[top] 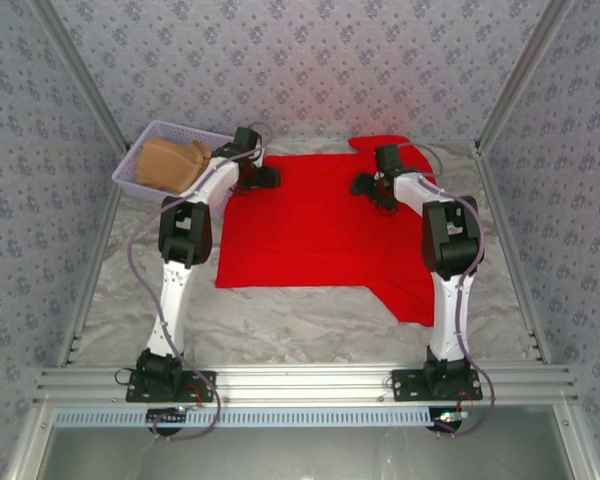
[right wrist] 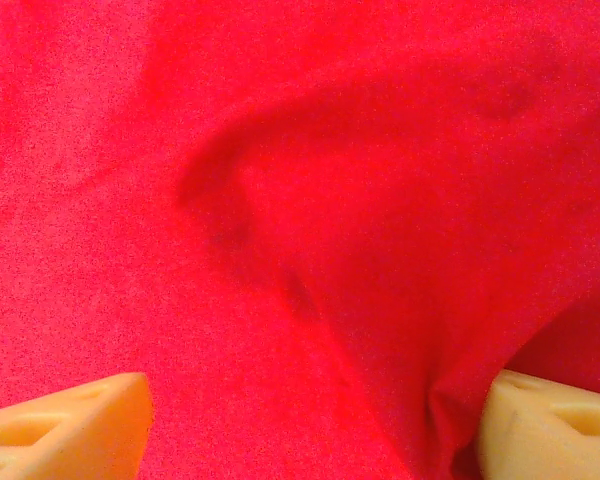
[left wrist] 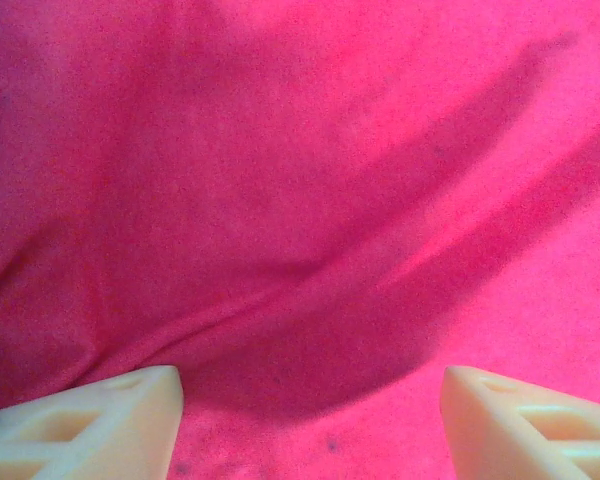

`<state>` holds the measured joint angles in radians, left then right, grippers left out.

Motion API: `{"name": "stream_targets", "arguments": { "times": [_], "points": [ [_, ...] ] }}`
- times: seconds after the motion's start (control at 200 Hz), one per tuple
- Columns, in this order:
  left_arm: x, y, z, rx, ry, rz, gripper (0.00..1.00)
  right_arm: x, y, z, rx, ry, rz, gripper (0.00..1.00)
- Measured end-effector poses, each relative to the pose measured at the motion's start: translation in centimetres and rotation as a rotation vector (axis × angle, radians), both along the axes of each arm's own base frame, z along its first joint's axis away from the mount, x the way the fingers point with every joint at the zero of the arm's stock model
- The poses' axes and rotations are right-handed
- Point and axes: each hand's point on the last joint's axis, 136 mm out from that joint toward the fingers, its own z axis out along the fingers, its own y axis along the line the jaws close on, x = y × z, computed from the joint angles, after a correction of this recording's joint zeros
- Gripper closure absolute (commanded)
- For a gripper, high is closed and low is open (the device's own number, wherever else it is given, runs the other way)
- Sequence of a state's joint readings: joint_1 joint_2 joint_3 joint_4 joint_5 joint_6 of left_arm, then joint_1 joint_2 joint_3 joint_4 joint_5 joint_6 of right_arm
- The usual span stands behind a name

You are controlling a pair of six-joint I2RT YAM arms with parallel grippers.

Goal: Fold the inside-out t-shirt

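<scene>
The inside-out t-shirt (top: 320,225) is bright red and lies spread flat on the table, one sleeve at the far right and one at the near right. My left gripper (top: 261,178) rests low over its far left edge. In the left wrist view the left gripper (left wrist: 310,425) is open, its fingertips (left wrist: 100,425) wide apart over wrinkled red cloth (left wrist: 300,200). My right gripper (top: 366,186) sits over the shirt's far right part. The right gripper (right wrist: 310,430) is open too, and a raised fold of the shirt (right wrist: 400,300) runs down beside its right fingertip (right wrist: 550,425).
A lavender basket (top: 130,170) stands at the far left with a tan folded garment (top: 172,165) in it, close to the left arm. Patterned walls and metal rails enclose the table. Pale table cloth (top: 280,320) shows in front of the shirt.
</scene>
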<state>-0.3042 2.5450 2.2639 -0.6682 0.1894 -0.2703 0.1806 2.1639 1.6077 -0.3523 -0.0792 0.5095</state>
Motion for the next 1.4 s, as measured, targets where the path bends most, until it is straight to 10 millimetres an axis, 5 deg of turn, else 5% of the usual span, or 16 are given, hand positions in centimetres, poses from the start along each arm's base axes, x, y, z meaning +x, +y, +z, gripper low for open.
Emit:
{"name": "stream_targets", "arguments": {
  "times": [0.165,0.31,0.52,0.63,0.884,1.024,1.249,1.404],
  "points": [
    [-2.8,-1.1,0.6,-0.054,0.038,-0.036,0.27,-6.4,-2.3,3.7,-0.036,0.015,0.033,0.14],
    [-6.4,-2.2,3.6,-0.121,0.028,-0.058,0.26,-14.8,-2.7,7.3,-0.069,-0.007,0.064,0.17],
    [-13.0,-3.8,9.4,-0.219,-0.072,-0.092,0.26,-27.9,-0.5,3.3,-0.178,0.217,0.186,0.34],
    [-17.1,-4.8,10.1,-0.247,-0.089,-0.122,0.26,-32.1,-0.6,2.0,-0.28,0.312,0.216,0.42],
    [-23.4,-4.9,8.0,-0.229,-0.042,-0.161,0.26,-33.8,-1.9,-0.3,-0.476,0.413,0.197,0.52],
    [-24.2,-3.9,7.8,-0.213,-0.049,-0.146,0.26,-33.6,-2.0,-1.9,-0.51,0.453,0.2,0.61],
    [-24.9,-2.8,8.4,-0.194,-0.081,-0.125,0.25,-33.3,-2.6,-2.9,-0.516,0.494,0.201,0.96],
    [-25.4,-2.0,8.1,-0.169,-0.088,-0.116,0.25,-33.4,-2.2,-2.0,-0.418,0.505,0.225,1.0]
  ]
}}
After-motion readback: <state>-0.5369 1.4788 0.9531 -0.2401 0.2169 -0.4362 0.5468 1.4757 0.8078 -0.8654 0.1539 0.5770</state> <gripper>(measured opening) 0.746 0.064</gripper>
